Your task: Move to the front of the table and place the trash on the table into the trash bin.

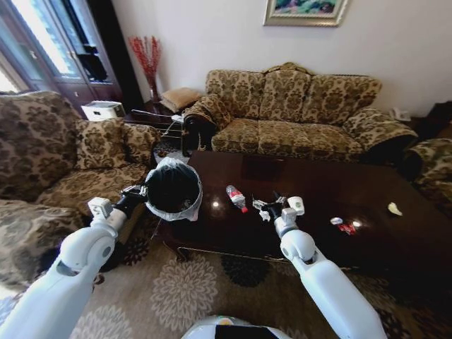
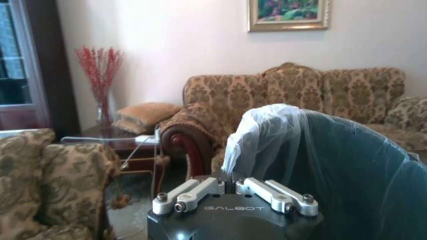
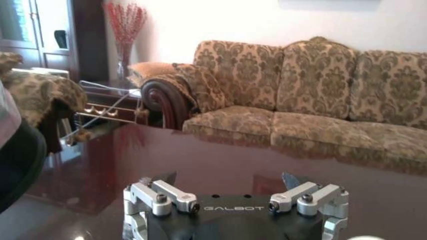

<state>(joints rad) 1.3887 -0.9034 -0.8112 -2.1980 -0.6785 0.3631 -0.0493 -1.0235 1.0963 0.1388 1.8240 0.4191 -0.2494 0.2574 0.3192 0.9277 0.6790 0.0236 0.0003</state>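
Scanning the worktop (image 1: pixel 332 183), I find the trash spread over its near half: a crushed bottle (image 1: pixel 236 197) with a red cap lies toward the left, and a white cup (image 1: pixel 296 205) stands right of the middle. Farther right lie red wrappers (image 1: pixel 344 227) beside a small white bit, and a pale scrap (image 1: pixel 395 209) rests alone near the right edge, well apart from the rest.

My right tool hovers low over the worktop's front between bottle and cup. In the right wrist view its fingers (image 3: pixel 163 179) stand apart with nothing between them.

The bin (image 1: pixel 173 189) is at the worktop's left front corner, black with a white bag (image 2: pixel 263 132) folded over its rim. My left tool (image 1: pixel 135 193) is at the bin's left rim; in the left wrist view the fingers run together under the bag's edge, clamped on the bin.

Patterned sofas stand behind the worktop and to the left, on a floral rug (image 1: pixel 176 289).
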